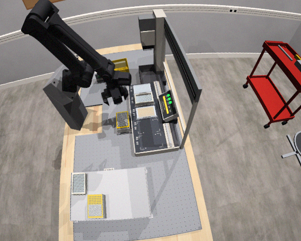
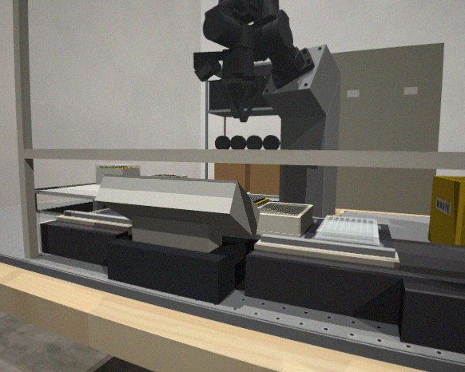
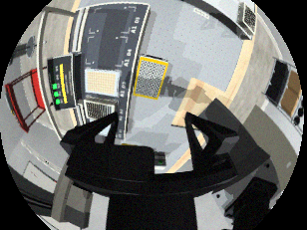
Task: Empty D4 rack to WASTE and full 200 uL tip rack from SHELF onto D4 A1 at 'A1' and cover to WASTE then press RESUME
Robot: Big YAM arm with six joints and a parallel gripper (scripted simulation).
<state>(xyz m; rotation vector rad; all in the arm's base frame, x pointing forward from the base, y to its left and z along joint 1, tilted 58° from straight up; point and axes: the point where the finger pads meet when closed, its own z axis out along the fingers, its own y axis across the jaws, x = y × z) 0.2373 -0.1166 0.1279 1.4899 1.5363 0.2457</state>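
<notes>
1. Grey plank flooring and a curved grey wall surround the pale wooden desk [image 1: 63, 145], which carries a perforated grey mat.
2. From above, the black two-fingered pincer [image 1: 114, 98] hangs spread wide and grasping nothing, beside the dark liquid-handler deck [image 1: 148, 134] near the desk's far edge.
3. The top and wrist views show the yellow-framed tip rack [image 1: 122, 119] standing off the deck, just beside its long edge; the two deck positions at the deck's nearer end lie bare.
4. The top view shows the flat grey shelf unit [image 1: 127, 191] at the desk's near-left corner, with a white-framed rack [image 1: 78, 183] and a yellow-framed rack [image 1: 95, 206] on it.
5. From the side, the yellow waste bin [image 2: 455, 210] is cut off at the frame's right edge; its inside is hidden.
6. Some labels and engravings are too small to read.
</notes>
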